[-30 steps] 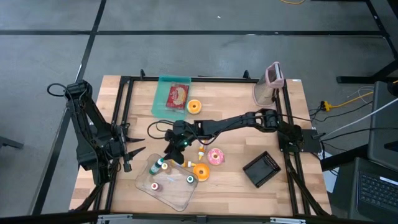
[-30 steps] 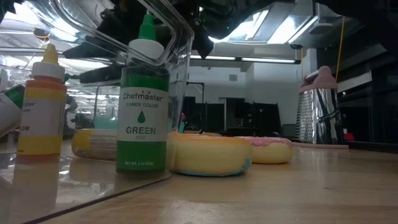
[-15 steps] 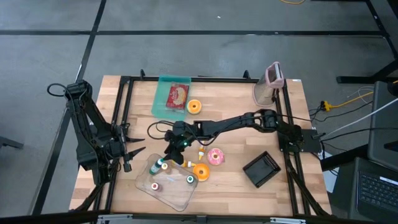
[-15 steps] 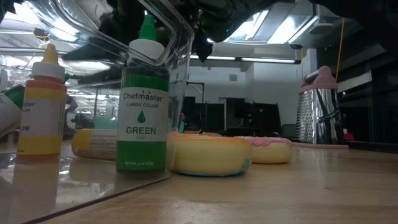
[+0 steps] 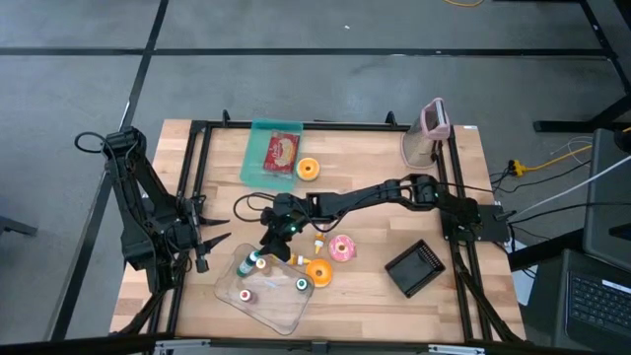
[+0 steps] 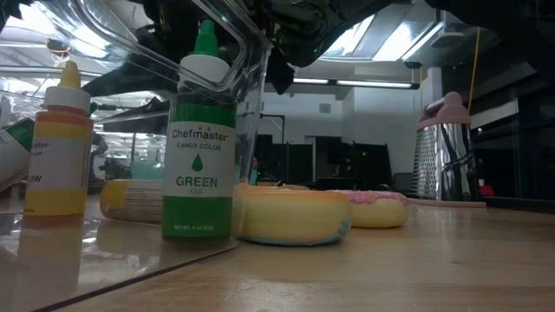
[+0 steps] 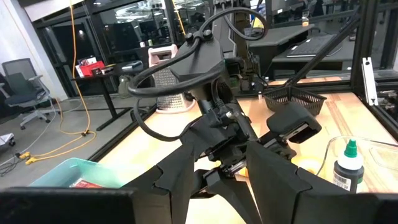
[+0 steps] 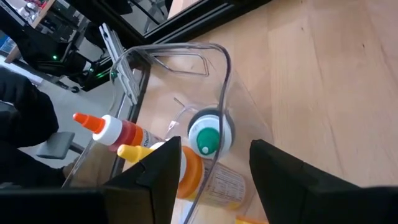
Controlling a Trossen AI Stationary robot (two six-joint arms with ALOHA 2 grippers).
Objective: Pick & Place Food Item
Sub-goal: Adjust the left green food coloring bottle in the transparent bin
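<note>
Right now the right tool (image 5: pixel 279 244), fingers apart and empty, hovers just above the green bottle (image 8: pixel 209 134) lying inside the clear tray (image 5: pixel 296 314). To grip well, it should drop straight down, one finger each side of the cap, clear of the tray wall. The left tool (image 5: pixel 209 244) waits beside the tray, fingers apart.

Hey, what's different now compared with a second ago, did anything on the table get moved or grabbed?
Almost nothing changed. In the low view the right arm's dark bulk shifted slightly above the green candy colour bottle. The right pincer still hovers open over the clear tray, holding nothing. The left pincer waits open at the table's left edge as before. Bottles, the orange donut and the pink donut stayed put.
</note>
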